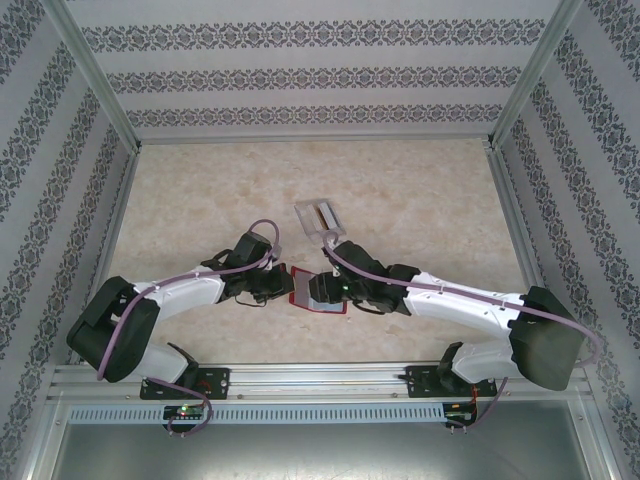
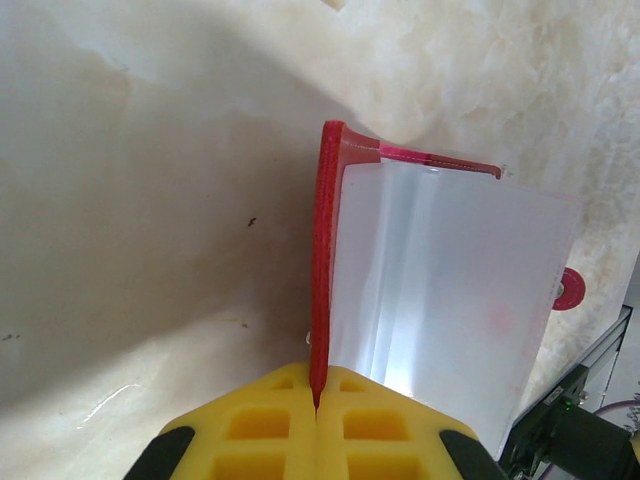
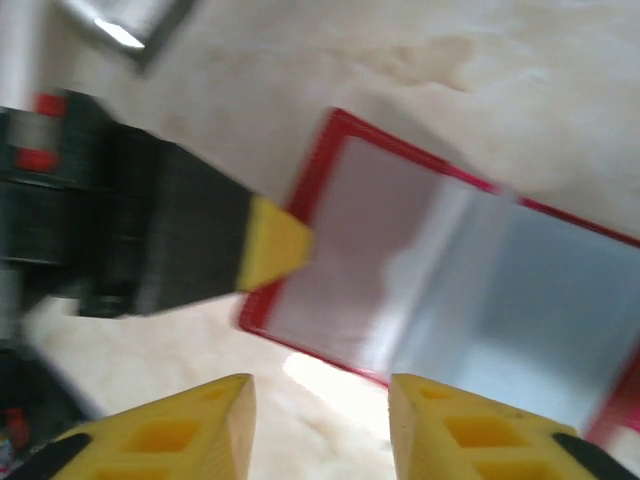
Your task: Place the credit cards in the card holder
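Left wrist is showing the left gripper (image 2: 316, 395) clamping the wallet (image 2: 440, 290) by its flap, holding it open on the surface (image 2: 150, 200), while the right gripper (image 3: 320, 420), jaws apart, is hovering above, probably needing a card next.

Top view's rough: the right jaws sit over the card holder (image 1: 299, 288), covering most of its right half, and the translucent tray (image 1: 318, 215) is too small to tell what's in it. In the left wrist view the holder's near edge vanishes between the pinched left jaws, and the snap tab (image 2: 570, 288) sits half behind the clear pocket (image 2: 450, 290). The right wrist view is motion-blurred: the holder runs off the right edge and the tray is out of view.
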Tool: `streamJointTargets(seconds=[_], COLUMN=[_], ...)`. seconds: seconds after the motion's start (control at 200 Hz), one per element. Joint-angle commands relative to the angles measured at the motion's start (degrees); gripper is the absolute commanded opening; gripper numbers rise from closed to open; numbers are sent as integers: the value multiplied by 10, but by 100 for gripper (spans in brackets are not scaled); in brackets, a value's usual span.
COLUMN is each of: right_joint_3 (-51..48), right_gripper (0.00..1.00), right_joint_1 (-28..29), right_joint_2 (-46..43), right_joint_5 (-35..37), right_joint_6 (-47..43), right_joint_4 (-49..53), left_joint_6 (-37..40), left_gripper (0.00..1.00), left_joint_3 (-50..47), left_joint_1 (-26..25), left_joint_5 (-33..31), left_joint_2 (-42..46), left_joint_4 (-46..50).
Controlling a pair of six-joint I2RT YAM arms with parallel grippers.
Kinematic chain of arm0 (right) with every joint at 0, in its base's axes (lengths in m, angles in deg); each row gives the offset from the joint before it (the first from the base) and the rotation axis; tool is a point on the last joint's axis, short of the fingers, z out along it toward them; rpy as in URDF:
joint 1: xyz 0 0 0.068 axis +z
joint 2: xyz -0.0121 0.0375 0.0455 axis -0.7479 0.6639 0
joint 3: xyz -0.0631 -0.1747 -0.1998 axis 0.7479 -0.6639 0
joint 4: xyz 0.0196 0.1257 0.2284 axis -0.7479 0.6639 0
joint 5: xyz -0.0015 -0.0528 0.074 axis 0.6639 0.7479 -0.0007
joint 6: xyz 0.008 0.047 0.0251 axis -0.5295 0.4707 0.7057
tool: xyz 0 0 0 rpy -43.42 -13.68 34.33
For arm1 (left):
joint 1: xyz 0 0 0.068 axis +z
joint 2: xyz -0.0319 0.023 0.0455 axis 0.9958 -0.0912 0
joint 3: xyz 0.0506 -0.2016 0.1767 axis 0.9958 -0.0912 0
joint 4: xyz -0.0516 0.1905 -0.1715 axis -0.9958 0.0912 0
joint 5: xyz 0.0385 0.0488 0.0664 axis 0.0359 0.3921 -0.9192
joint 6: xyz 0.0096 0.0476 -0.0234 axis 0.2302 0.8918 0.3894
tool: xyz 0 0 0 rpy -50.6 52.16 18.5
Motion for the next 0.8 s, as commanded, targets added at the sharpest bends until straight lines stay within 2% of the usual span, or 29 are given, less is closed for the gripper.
streamJointTargets(seconds=[0.0, 0.18, 0.295, 0.365, 0.535, 0.615, 0.794], right_joint_3=[25, 41, 7, -20, -54, -62, -45], right_gripper=[38, 38, 38, 38, 40, 40, 38], right_joint_1=[18, 9, -25, -26, -36, -46, -67], right_joint_2=[21, 80, 103, 101, 99, 101, 115], right_joint_5=[-39, 25, 26, 45, 64, 58, 36], right_joint_6=[22, 42, 78, 98, 116, 120, 105], right_joint_4=[-44, -4, -13, -17, -2, -4, 9], left_joint_6=[-12, -30, -32, -31, -1, 6, 16], left_gripper=[0, 0, 0, 4, 25, 28, 28], left_joint_3=[-8, -20, -23, -27, -11, -11, -3], left_joint_1=[-4, -4, -4, -4, -5, -4, -4], left_joint_5=[-10, -5, -3, -5, -25, -23, -8], left_joint_2=[10, 5, 7, 12, 7, 8, -1], left_joint_4=[-6, -31, -28, -26, 24, 23, 24])
